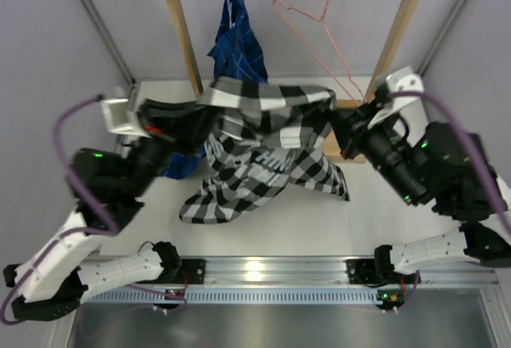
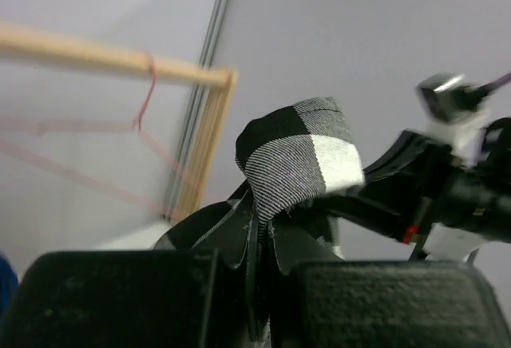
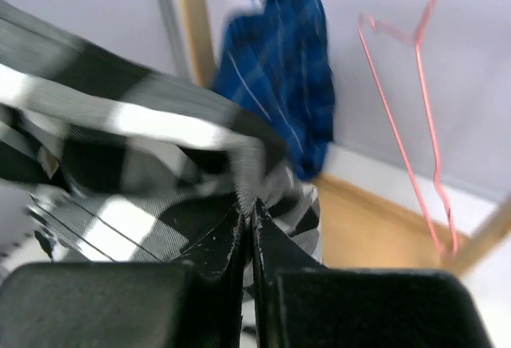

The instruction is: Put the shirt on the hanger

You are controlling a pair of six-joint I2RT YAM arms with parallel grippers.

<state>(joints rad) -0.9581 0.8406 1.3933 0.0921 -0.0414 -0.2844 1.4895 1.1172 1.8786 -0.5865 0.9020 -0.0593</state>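
Because left gripper and right gripper each clamp tight on a shirt edge, the cloth hangs spread between them, apparently readied for the hanger behind.

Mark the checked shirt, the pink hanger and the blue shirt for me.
checked shirt (image 1: 263, 156): top view, on the middle of the draped cloth.
pink hanger (image 1: 322, 21): top view, on the wire neck just below its hook.
blue shirt (image 1: 237, 49): top view, on the middle of the hanging cloth.
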